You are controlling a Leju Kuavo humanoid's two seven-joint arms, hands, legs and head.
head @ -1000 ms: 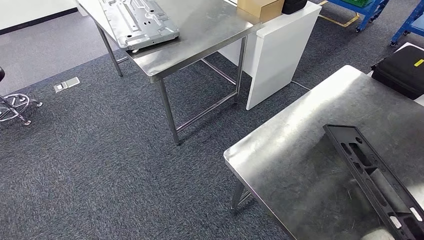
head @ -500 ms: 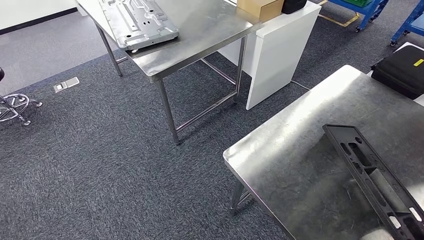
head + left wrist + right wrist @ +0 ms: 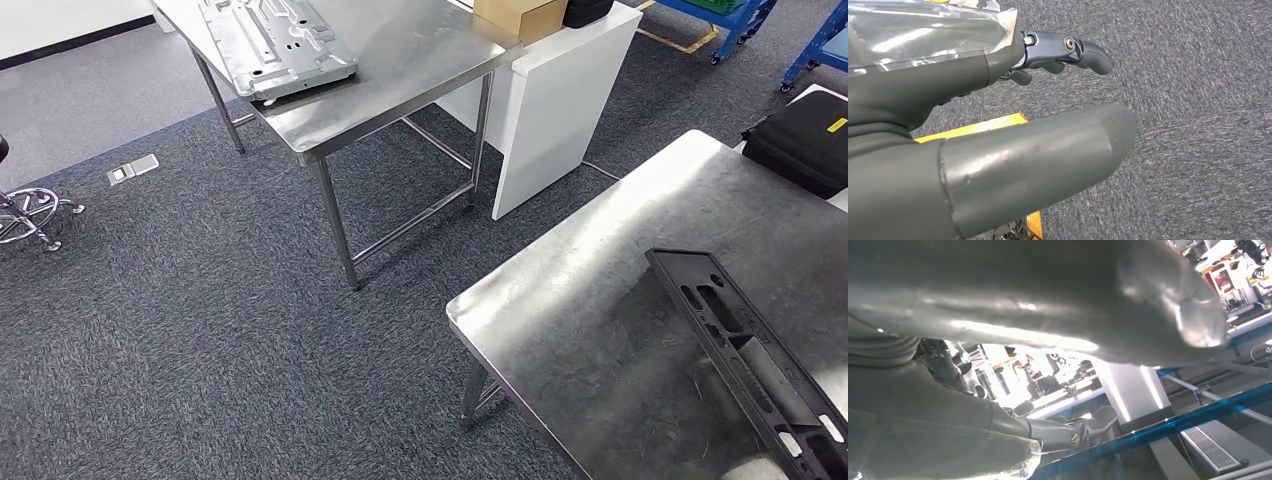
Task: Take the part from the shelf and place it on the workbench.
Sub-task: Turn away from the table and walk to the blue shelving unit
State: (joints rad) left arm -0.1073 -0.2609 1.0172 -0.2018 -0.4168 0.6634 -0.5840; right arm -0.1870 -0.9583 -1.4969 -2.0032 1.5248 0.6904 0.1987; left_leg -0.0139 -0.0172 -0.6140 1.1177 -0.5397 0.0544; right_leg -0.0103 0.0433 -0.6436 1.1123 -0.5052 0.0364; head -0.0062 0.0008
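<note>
Steel workbench (image 3: pixel 600 300), lower right of the head view, carries the long black part (image 3: pixel 745 350) lying flat near its right edge. Second steel table (image 3: pixel 420 60) behind holds a metal plate (image 3: pixel 275 45). Left hand (image 3: pixel 998 125): fingers apart, holding nothing. Right hand (image 3: pixel 1013 365): fingers spread, empty.

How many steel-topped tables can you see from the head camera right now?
2. The far table stands at upper left and carries a silver metal panel; the near table is at lower right with the black part lying on it. Others may sit outside the frame.
</note>
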